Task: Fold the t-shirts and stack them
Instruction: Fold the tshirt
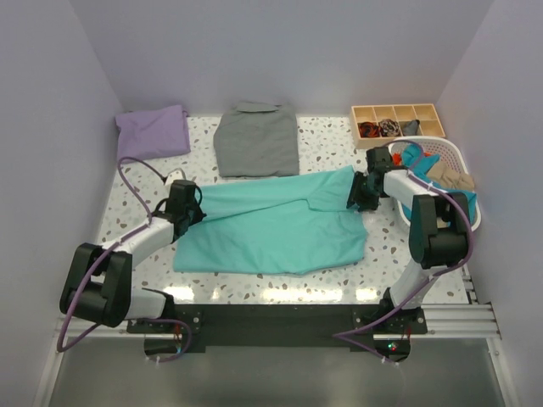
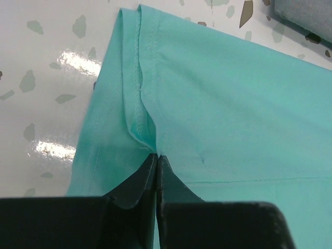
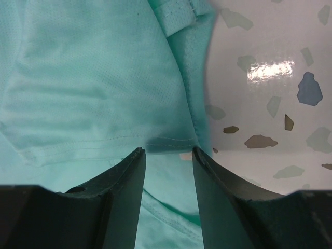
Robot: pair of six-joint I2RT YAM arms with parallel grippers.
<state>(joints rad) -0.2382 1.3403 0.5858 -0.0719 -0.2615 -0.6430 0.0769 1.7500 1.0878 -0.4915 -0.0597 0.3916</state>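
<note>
Cloth fills much of both wrist views. The turquoise t-shirt [image 1: 271, 229] lies spread across the middle of the table [image 1: 153, 275], with the left gripper [image 2: 156, 155] at its left edge and the right gripper [image 3: 168, 153] at its far right corner. A lavender t-shirt [image 1: 153, 131] sits folded in the far left corner, well apart from both.

From above I can't make out either set of fingertips; the wrist housings cover them. Each wrist camera shows only a patch of the shirt, the rest cut off by the frame.

My left fingers [image 2: 137, 181] are pressed together, pinching a stitched hem fold that puckers into the tips. My right fingers [image 3: 127, 171] stand partly apart, astride a hem seam; whether they touch the cloth I cannot tell.
</note>
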